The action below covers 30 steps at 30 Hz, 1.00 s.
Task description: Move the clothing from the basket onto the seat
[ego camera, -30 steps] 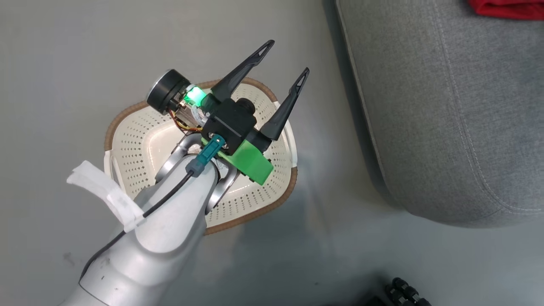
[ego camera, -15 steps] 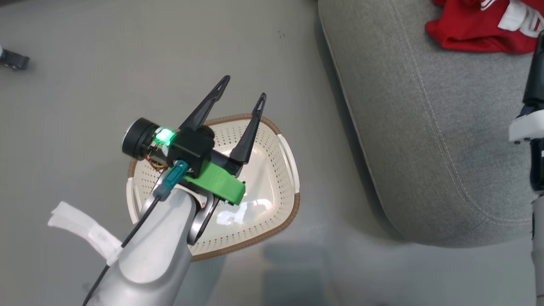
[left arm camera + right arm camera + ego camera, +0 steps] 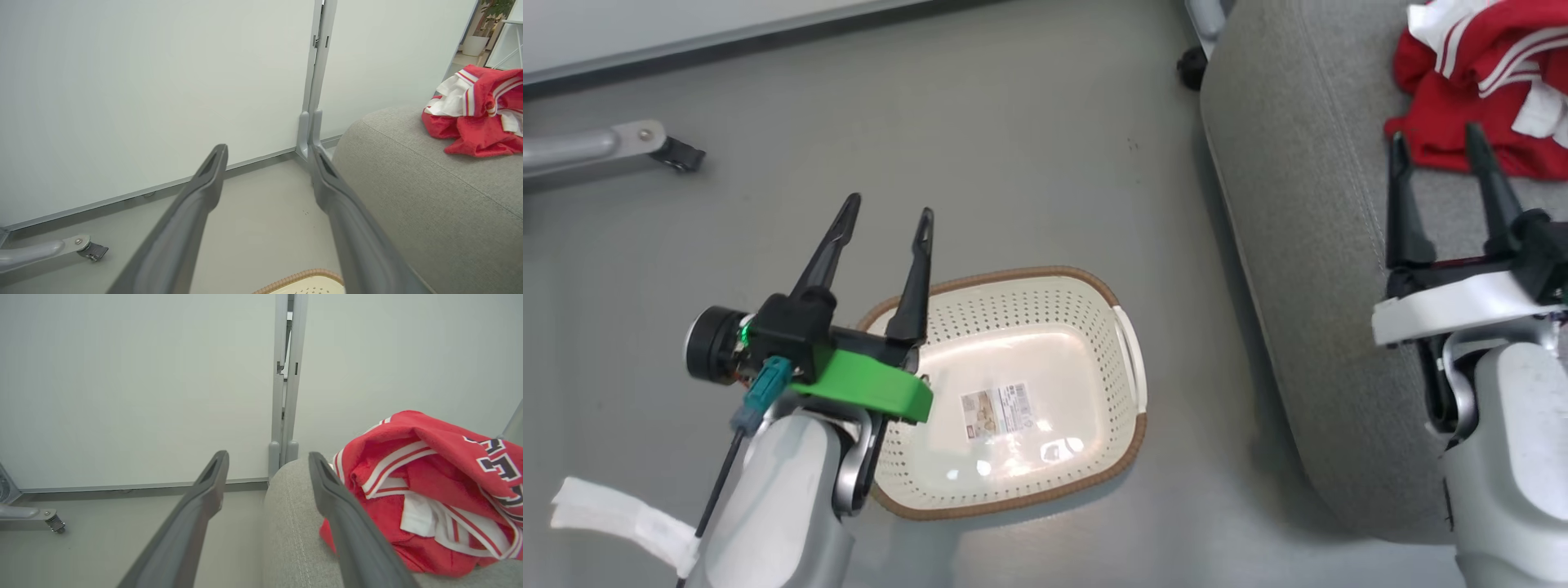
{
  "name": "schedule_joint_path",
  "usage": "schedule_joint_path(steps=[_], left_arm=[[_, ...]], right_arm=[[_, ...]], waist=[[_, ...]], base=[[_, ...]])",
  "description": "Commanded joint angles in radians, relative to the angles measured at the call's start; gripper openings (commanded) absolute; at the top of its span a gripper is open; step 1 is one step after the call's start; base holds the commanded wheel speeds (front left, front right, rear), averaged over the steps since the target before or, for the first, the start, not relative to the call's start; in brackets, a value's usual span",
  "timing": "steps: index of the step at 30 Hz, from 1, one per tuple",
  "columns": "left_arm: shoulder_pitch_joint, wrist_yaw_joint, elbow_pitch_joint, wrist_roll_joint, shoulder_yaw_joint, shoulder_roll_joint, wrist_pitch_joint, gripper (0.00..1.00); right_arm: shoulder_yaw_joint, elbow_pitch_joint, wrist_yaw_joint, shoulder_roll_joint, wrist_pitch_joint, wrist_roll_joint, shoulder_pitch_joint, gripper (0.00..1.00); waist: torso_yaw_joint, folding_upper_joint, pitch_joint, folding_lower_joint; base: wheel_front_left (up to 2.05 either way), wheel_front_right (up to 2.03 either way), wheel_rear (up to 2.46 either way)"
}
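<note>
red clothing (image 3: 1478, 106) lies heaped on the seat (image 3: 1298, 245), in from its basket-side edge; basket (image 3: 1013, 278) on the floor (image 3: 1013, 163) holds just a label (image 3: 996, 412); left tool (image 3: 888, 207) and right tool (image 3: 1436, 135) both spread, empty, so finishing well likely means lifting the right tool clear without snagging the heap.

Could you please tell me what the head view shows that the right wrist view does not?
Head view: the basket, a label on its floor, and the open left gripper. Right wrist view: dark numerals on the clothing. Both: the open right gripper and the clothing heaped on the seat.
</note>
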<state>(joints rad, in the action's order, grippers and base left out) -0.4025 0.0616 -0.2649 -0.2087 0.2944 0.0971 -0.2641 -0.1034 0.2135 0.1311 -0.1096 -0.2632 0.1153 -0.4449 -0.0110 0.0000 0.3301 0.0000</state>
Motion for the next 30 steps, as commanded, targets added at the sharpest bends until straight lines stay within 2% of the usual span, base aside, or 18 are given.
schedule_joint_path(steps=[1,10,16,30], left_arm=[[0.024,-0.003,0.004,0.009,-0.014,-0.002,0.000,1.00],[0.114,-0.004,0.037,0.024,-0.133,-0.017,0.000,1.00],[0.166,-0.006,0.067,0.030,-0.190,-0.031,0.000,1.00],[0.243,-0.011,0.079,0.038,-0.244,-0.045,0.000,1.00]], right_arm=[[0.007,-0.006,-0.001,0.002,-0.002,0.007,0.020,1.00],[0.090,-0.039,-0.001,0.042,-0.002,0.007,0.083,1.00],[0.105,-0.073,-0.001,0.054,-0.002,0.007,0.139,1.00],[0.088,-0.125,-0.001,0.058,-0.002,0.026,0.284,1.00]], waist=[[0.043,0.0000,-0.045,0.0000],[0.093,0.0000,-0.101,0.0000],[0.106,0.0000,-0.133,0.0000],[0.129,0.0000,-0.208,0.0000]], base=[[0.00,0.00,0.00],[0.00,0.00,0.00],[0.00,0.00,0.00],[0.00,0.00,0.00]])
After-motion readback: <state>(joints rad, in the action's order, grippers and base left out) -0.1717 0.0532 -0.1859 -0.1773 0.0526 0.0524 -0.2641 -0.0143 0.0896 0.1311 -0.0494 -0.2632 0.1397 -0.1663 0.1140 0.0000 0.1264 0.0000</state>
